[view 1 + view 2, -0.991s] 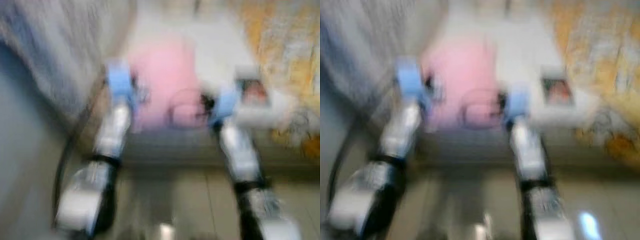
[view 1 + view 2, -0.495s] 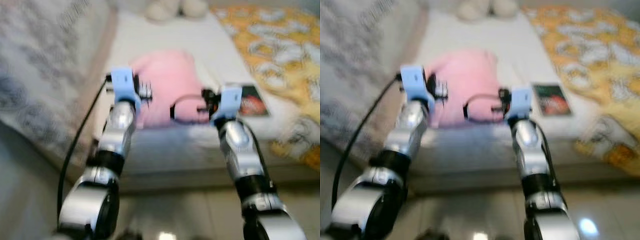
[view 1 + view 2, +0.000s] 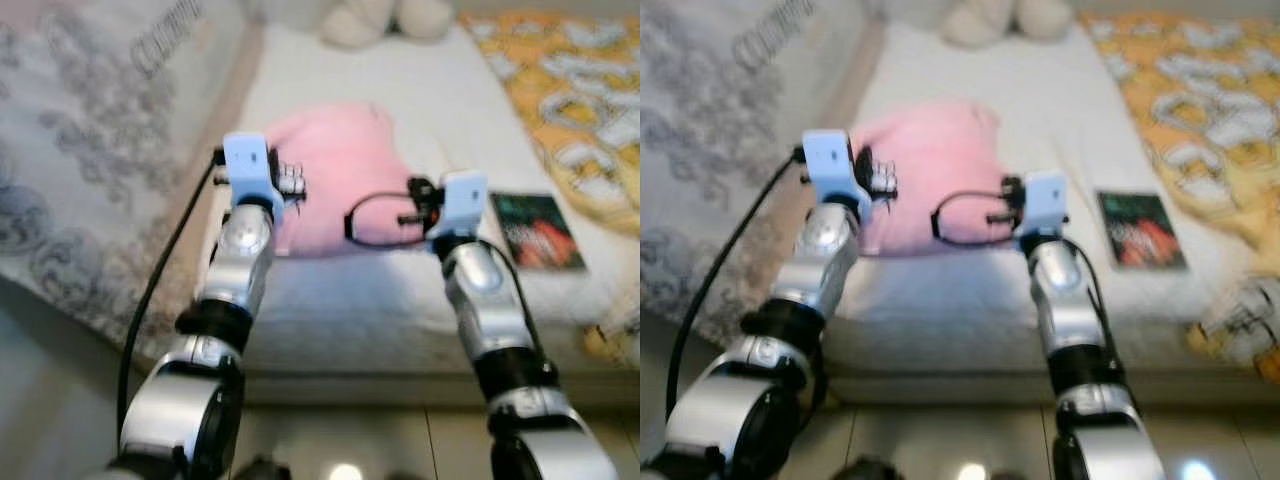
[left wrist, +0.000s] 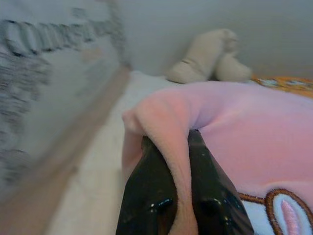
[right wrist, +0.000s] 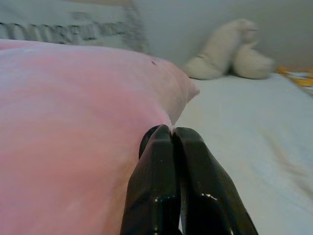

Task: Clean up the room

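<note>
A: What is the left gripper [image 4: 180, 147] holding?
B: Its two black fingers [image 4: 151, 191] pinch a fold of a pink pillow [image 4: 244, 132] on a white bed [image 4: 105, 161].
A: And beyond it?
B: A beige stuffed toy [image 4: 210, 56] against the wall.

No readable text anywhere. The grey patterned bedspread [image 3: 90, 170] carries a line of large grey lettering near its top edge, too blurred to make out in the eye views and the wrist views. The dark book [image 3: 1142, 231] on the white sheet [image 3: 970, 290] has a red and green cover, any title too small and blurred to read.
</note>
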Motion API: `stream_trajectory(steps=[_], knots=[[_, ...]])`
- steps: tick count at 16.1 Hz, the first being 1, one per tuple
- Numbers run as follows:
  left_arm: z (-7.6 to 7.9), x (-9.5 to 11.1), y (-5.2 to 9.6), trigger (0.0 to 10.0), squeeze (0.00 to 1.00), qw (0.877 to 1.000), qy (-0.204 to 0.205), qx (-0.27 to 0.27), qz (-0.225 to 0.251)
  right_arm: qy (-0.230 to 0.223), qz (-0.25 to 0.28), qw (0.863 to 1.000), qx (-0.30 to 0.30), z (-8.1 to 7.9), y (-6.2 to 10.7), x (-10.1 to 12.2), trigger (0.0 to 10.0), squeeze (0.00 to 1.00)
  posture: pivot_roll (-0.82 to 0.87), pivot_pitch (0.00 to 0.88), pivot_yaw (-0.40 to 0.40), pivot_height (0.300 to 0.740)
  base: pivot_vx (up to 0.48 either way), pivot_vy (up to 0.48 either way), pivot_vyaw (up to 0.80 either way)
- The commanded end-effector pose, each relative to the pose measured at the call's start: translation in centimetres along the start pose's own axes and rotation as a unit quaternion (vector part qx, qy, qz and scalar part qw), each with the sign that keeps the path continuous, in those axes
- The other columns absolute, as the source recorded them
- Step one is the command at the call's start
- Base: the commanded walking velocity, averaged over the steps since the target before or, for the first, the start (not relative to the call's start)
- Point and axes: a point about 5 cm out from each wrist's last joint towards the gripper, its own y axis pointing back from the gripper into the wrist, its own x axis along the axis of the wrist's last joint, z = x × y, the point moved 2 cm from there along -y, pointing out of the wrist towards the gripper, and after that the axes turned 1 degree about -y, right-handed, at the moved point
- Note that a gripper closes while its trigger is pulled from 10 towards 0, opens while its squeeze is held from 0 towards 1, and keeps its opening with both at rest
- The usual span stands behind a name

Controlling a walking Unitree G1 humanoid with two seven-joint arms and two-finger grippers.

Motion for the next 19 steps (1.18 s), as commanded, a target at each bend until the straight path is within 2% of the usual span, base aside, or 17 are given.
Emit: stream_trajectory(steps=[1,3,8,9,13,16,17,18,19], knots=[[-1.8,1.4,-0.4,10.0,0.0,0.999,-0.009,0.026,0.023,-0.007,0.015,1.0,0.013,-0.8,-0.5,0.8,10.0,0.0,-0.11,0.0,0.056,0.74,0.469,0.0,0.0],[-1.7,1.6,-0.5,10.0,0.0,0.999,-0.025,0.023,0.028,-0.005,0.012,1.0,0.01,-0.7,-0.4,0.6,10.0,0.0,-0.11,0.0,0.058,0.74,0.469,0.0,0.0],[-1.7,1.5,-0.5,10.0,0.0,0.999,-0.025,0.032,0.027,-0.003,0.0,1.0,0.016,-0.8,-0.7,0.3,10.0,0.0,-0.1,0.0,0.058,0.74,0.465,0.0,0.0],[-2.1,1.3,-0.6,10.0,0.0,0.999,-0.018,0.041,0.019,-0.004,-0.014,1.0,0.021,-1.1,-1.2,0.1,10.0,0.0,-0.1,0.0,0.059,0.74,0.461,0.0,0.0],[-3.2,1.1,-1.0,10.0,0.0,0.997,-0.038,0.06,0.016,0.005,-0.032,0.999,0.037,-1.6,-2.1,-0.3,10.0,0.0,-0.08,0.0,0.049,0.74,0.458,0.0,0.0],[-5.2,-0.7,-0.5,10.0,0.0,0.989,-0.103,0.102,0.0,0.007,-0.099,0.993,0.071,-2.5,-2.7,-2.2,10.0,0.0,-0.08,0.0,0.055,0.74,0.462,0.0,0.0],[-6.6,-2.7,0.1,10.0,0.0,0.984,-0.106,0.133,-0.049,0.009,-0.152,0.985,0.081,-3.0,-2.3,-3.8,10.0,0.0,-0.07,0.0,0.057,0.74,0.0,0.0,0.0],[-7.7,-4.1,0.9,10.0,0.0,0.976,-0.137,0.153,-0.07,-0.004,-0.193,0.977,0.088,-3.8,-1.6,-5.5,10.0,0.0,-0.07,0.001,0.061,0.74,0.0,0.0,0.0],[-8.4,-4.7,1.4,10.0,0.0,0.971,-0.152,0.164,-0.08,0.0,-0.202,0.975,0.096,-4.5,-1.4,-6.1,10.0,0.0,-0.07,0.009,0.061,0.74,0.0,0.0,0.0]])
